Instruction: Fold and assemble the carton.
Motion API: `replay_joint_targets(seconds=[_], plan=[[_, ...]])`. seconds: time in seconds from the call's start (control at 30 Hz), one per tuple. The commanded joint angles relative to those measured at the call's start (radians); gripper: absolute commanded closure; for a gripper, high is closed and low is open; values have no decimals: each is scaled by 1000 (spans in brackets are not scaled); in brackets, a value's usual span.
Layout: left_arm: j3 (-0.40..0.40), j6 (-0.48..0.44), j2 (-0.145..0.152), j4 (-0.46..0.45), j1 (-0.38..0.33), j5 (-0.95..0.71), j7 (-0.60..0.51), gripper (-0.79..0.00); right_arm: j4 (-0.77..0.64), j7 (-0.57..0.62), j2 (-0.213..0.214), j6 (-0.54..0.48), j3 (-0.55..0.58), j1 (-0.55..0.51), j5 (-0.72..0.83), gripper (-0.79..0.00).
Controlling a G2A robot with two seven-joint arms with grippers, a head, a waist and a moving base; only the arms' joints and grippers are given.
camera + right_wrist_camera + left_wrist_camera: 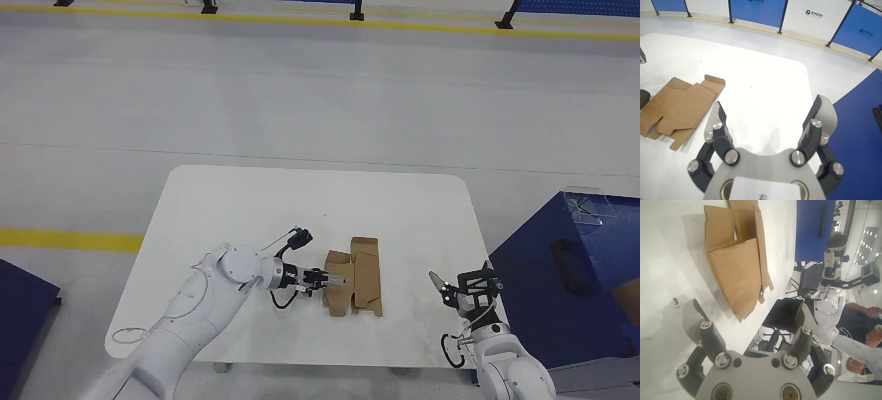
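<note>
Carton [734, 272] just ahead of L claw [748, 305]

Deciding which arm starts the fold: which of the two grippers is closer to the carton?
The left gripper, right beside the carton with fingers open; the right gripper hangs well apart from it, near the table's edge.
</note>
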Motion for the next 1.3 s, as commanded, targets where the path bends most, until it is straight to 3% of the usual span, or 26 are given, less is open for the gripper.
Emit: replay_joint_targets(seconds=[0.0, 0.17, 0.2, 0.3, 0.43, 0.67, 0.9, 1.0, 1.1, 1.27], plan=[[12, -17, -18, 46, -8, -28, -5, -763, 0, 0, 0, 0, 0, 0, 0, -785], [33, -74, -60, 142, -33, -72, -7, -686, 0, 0, 0, 0, 0, 0, 0, -785], [37, -81, -67, 159, -37, -74, -2, -566, 0, 0, 0, 0, 0, 0, 0, -785], [43, -109, -88, 198, -48, -92, 3, -351, 0, 0, 0, 0, 0, 0, 0, -785], [48, -126, -111, 247, -64, -104, 13, 0, 0, 0, 0, 0, 0, 0, 0, -785], [18, -211, -133, 298, -87, -189, -39, 0, 0, 0, 0, 0, 0, 0, 0, -785], [-34, -364, -106, 210, -109, -210, -78, 0, 0, 0, 0, 0, 0, 0, 0, -785], [-74, -416, -73, 100, -83, -205, -77, 0, 0, 0, 0, 0, 0, 0, 0, -785], [-152, -486, -19, -60, -17, -159, -11, 0, 0, 0, 0, 0, 0, 0, 0, -785], [-338, -478, 89, -476, 212, -87, -24, 0, 0, 0, 0, 0, 0, 0, 0, -785]])
